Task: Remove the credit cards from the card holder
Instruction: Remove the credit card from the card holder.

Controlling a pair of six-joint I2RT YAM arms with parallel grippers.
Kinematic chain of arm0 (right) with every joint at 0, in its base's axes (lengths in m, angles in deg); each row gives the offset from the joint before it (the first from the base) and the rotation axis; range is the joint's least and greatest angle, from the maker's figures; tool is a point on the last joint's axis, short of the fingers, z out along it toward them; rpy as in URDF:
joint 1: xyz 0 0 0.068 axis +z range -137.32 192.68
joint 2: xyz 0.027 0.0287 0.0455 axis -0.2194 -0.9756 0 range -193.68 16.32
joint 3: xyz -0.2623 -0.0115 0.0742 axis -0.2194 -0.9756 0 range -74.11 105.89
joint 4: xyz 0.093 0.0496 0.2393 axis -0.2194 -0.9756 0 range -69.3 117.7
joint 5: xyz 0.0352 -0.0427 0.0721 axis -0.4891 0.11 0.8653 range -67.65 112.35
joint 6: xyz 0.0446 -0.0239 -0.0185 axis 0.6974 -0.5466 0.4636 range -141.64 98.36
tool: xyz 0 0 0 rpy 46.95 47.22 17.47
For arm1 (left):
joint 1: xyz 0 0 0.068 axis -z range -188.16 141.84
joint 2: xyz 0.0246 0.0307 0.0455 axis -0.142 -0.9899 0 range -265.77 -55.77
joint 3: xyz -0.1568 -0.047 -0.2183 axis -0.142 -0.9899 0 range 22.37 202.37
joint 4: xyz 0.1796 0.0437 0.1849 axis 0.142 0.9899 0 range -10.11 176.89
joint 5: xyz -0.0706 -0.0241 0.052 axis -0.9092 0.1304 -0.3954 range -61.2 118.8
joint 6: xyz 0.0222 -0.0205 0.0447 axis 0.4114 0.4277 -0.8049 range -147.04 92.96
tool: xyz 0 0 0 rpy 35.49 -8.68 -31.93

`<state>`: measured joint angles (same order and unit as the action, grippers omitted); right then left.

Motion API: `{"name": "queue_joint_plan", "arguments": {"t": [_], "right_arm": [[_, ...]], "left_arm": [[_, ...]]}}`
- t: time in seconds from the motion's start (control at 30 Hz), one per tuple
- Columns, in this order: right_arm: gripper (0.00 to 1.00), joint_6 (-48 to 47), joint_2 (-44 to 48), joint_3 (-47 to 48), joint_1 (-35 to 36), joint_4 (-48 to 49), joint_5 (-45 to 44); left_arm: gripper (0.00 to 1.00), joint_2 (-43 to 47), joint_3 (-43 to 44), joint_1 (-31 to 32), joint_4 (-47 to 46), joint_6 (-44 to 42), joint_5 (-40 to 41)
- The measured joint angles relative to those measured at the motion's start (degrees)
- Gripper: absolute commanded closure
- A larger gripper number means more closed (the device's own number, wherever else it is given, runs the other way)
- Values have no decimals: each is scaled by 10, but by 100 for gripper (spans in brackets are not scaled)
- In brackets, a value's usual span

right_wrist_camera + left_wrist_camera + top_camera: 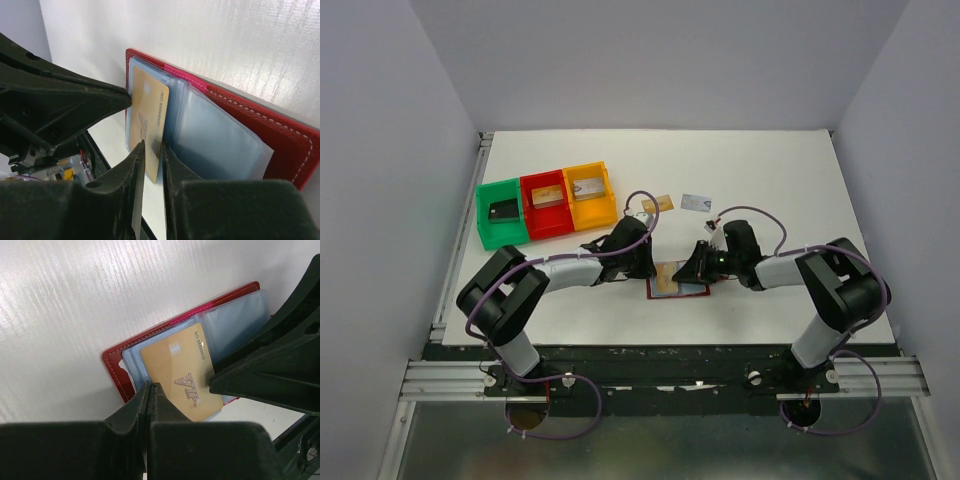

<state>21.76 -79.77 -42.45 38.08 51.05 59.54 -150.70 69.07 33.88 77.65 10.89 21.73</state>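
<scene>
The dark red card holder [692, 291] [116, 371] [282, 135] lies open on the table, its pale blue sleeves up. A gold-tan credit card [666, 281] [175, 365] [147, 105] marked VIP sticks halfway out of a sleeve. My left gripper [648, 262] [150, 385] is shut, pinching that card's outer edge. My right gripper [692, 268] [152, 145] straddles the card's opposite edge, its jaws slightly apart. Another gold card [659, 204] and a pale silver card [695, 202] lie loose on the table behind the arms.
Green bin [502, 215], red bin [546, 205] and orange bin [590, 196] stand in a row at the back left, each holding a card. Both arms' cables loop above the card holder. The table's front edge is close in front of the card holder.
</scene>
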Motion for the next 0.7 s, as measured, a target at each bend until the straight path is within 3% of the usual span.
{"name": "queue_joint_plan", "arguments": {"t": [0.53, 0.7], "right_arm": [[71, 58, -50, -13, -7, 100, 52], [79, 62, -52, -13, -7, 104, 54]], "left_arm": [[97, -5, -3, -5, -22, 3, 0], [97, -4, -7, -5, -30, 3, 1]]}}
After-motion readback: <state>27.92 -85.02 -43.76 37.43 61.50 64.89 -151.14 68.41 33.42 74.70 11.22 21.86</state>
